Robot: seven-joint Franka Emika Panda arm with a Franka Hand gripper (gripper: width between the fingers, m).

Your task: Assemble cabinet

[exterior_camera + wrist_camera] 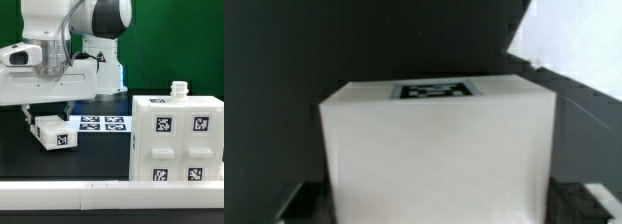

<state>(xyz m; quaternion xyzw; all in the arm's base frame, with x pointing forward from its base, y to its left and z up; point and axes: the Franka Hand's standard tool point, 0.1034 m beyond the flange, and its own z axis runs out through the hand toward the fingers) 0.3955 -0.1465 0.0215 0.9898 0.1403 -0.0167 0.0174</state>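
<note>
Green backdrop (170,40) was seen behind a black bench (100,165). Its front edge was hidden by a white rail (60,190), and the tag (434,90) on the small block (438,140) was blurred. Only the fingertips (304,203) were shown in the wrist view, cut off at the frame. The gripper (48,117) was held partly spread, pinching the block's two sides toward the bench's edge at the exterior view's left. The cabinet (176,140) was stood by the front edge at the exterior view's right.
</note>
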